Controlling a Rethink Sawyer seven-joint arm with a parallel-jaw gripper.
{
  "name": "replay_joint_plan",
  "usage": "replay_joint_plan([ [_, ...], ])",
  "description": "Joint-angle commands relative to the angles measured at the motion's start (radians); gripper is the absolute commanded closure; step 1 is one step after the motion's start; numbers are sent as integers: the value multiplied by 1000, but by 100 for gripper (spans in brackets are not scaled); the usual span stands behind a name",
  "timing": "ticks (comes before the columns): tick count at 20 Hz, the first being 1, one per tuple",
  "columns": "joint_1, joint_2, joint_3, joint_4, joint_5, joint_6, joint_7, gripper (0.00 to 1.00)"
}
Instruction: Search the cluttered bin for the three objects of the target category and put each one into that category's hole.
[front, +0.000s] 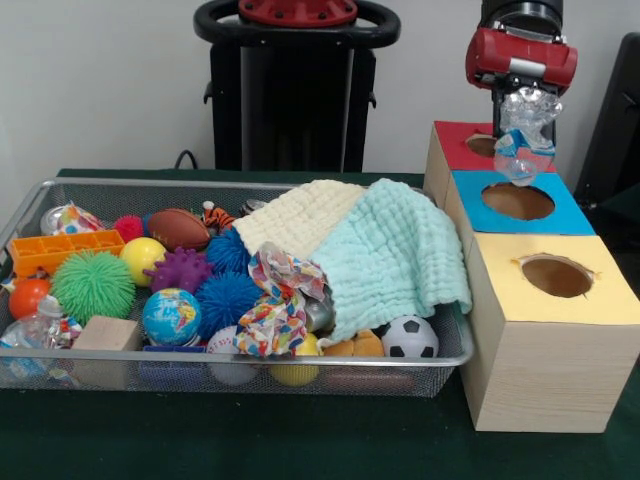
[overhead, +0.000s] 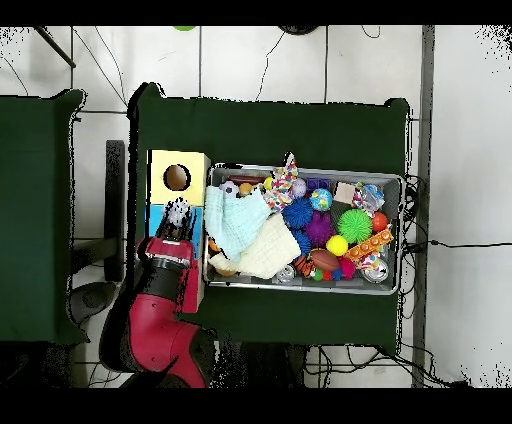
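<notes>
dark green cloth covers the table, and over the blue hole (front: 517, 201) of the wooden box (front: 545, 330) the gripper (front: 524, 112) is pinched onto a crumpled clear plastic bottle (front: 523, 135). it looks feather-light, crackly and slippery, so i'd guess a hold across its crushed middle suits it best.

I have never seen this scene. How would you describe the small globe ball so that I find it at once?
Start at the wire mesh bin on the green table and look along its near wall. The globe ball lies there, between a wooden block and a blue spiky ball. It alone is smooth and printed with blue seas and coloured land like a world map.
</notes>
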Motion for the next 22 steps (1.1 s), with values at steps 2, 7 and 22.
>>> replay_joint_plan([
  [2,-13,70,68,-16,53,-84,132,100],
  [7,-13,83,73,-16,55,-87,141,100],
  [22,59,131,117,4,189,-83,169,100],
])
